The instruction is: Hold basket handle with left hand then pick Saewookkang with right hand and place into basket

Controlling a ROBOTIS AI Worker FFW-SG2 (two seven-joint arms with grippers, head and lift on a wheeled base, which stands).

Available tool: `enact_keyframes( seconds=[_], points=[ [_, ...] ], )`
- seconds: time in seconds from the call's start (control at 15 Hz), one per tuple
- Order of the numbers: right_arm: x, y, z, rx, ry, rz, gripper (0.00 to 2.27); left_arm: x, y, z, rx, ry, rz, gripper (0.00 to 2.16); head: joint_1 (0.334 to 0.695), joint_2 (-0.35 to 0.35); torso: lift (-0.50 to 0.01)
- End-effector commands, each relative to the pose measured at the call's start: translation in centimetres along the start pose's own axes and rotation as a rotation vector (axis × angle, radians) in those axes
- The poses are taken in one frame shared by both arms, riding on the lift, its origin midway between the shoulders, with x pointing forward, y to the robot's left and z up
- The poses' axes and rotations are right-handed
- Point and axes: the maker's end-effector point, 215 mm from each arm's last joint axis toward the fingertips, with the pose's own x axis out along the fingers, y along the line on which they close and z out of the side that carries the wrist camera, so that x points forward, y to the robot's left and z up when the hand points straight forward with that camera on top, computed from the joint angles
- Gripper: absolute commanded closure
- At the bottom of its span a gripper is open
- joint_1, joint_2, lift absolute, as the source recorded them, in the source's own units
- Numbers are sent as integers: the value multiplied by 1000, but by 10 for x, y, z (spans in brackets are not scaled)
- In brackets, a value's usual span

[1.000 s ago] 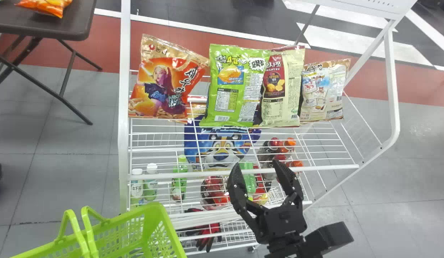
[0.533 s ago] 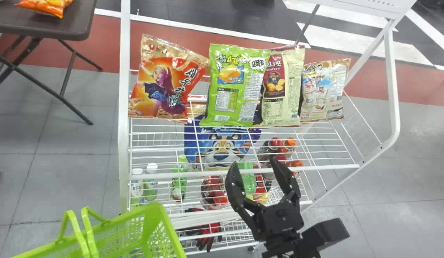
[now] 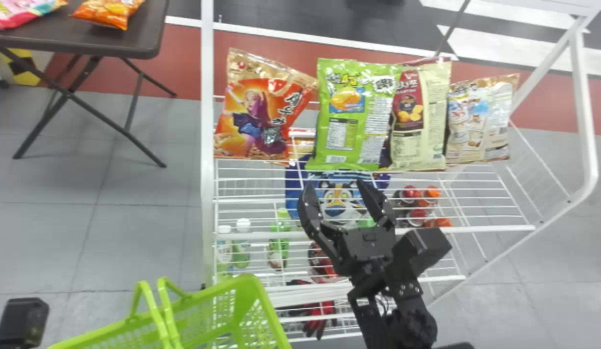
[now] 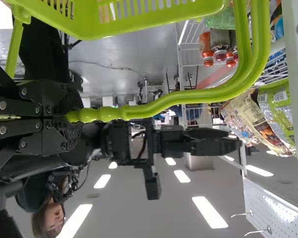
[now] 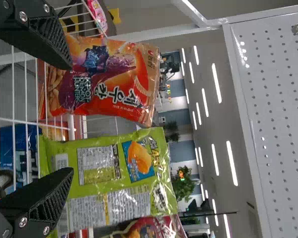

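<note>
"Where's the Saewookkang [image 3: 261,114]?"

"Standing at the left end of the shelf [image 3: 499,228], beside the white post [image 3: 207,145]. My right claw [image 3: 335,186] has just come forward over the front rail [image 3: 261,235], its fingers apart; I'd call it lining up."

"Anything in the way?"

"The green bag [image 3: 356,114], right next to it. I should ease left or I may snag both."

"And the basket [image 3: 254,286]?"

"Front left; I've got my left claw [image 4: 72,116] clamped on the basket handle [image 4: 188,95]."

Shop-like space, snack bags [image 3: 353,116], wire shelving [image 3: 378,232]
</note>
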Motion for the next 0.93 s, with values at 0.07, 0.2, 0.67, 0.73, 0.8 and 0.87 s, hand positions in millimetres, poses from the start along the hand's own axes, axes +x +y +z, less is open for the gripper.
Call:
enact_keyframes(
  seconds=[0.07,0.2,0.67,0.73,0.8,0.87],
  points=[
    [33,31,-1,8,22,32,76,1,-2,-4,-28,6,-5,2155,695,-161,-15],
    [46,39,-2,6,29,24,73,3,-3,-2,-19,18,0,2155,695,-115,-15],
    [107,68,-8,-22,82,52,73,9,-2,-3,-6,53,9,2155,695,-60,-15],
    [113,75,-10,-18,88,59,73,10,-2,-4,-6,55,8,2155,695,-50,-15],
    [118,82,-13,-22,98,68,73,11,-2,-5,-8,58,10,2155,695,-30,-15],
    [124,87,-16,-28,103,73,76,12,-2,-5,-7,59,8,2155,695,-20,-15]
  ],
)
